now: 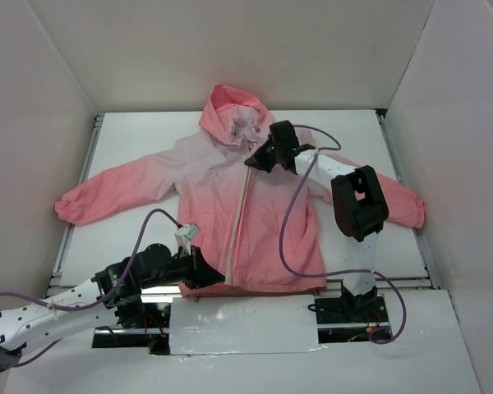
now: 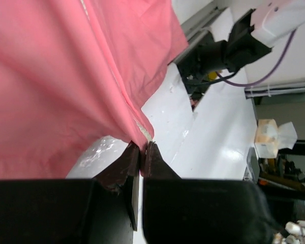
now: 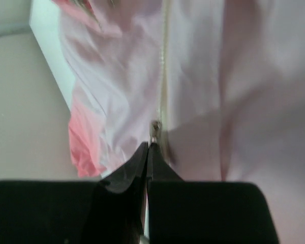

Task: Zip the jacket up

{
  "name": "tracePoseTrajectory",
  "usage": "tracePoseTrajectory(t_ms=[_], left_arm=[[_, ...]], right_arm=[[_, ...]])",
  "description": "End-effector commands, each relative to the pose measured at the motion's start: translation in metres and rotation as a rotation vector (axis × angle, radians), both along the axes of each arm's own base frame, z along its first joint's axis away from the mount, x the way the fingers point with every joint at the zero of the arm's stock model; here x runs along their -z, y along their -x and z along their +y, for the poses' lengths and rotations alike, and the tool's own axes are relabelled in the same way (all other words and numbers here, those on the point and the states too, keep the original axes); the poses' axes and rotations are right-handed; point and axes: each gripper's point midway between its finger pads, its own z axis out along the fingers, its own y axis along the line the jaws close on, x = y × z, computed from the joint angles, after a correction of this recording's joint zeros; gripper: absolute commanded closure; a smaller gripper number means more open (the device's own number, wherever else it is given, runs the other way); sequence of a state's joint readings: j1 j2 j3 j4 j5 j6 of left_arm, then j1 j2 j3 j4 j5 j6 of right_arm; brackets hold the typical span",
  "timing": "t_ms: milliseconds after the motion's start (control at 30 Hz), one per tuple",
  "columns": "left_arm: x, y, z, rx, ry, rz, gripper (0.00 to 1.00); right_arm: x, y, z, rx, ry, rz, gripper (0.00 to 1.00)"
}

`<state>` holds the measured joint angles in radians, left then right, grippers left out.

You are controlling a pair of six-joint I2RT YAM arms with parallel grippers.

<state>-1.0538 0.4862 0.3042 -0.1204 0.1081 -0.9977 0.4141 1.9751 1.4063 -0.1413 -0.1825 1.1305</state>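
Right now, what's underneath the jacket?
The jacket lies spread flat on the white table, which shows beside its sleeves and hood. Whatever is directly beneath the fabric is covered, so nothing else can be confirmed there.

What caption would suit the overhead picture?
The left hand pinches the jacket hem while the right hand grips the zipper pull near the collar.

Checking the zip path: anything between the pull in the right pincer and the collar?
Nothing visible. The right pincer is shut on the zipper pull, and the zipper track beyond it lies bare on the jacket. The purple cable crosses the fabric beside the zipper, not over it.
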Motion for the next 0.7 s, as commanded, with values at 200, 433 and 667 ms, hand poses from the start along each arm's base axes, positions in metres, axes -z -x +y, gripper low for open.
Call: tracePoseTrajectory(t_ms=[200, 433, 667], left_arm=[[-0.003, 0.015, 0.025, -0.076, -0.123, 0.129, 1.0], [0.032, 0.024, 0.041, -0.138, -0.19, 0.254, 1.0], [0.033, 0.028, 0.045, -0.145, -0.204, 0.281, 1.0]], right_arm=[[-0.113, -0.172, -0.116, 0.188, 0.034, -0.353, 1.0], [-0.188, -0.204, -0.161, 0.217, -0.044, -0.509, 1.0], [-0.186, -0.198, -0.142, 0.125, -0.116, -0.551, 1.0]])
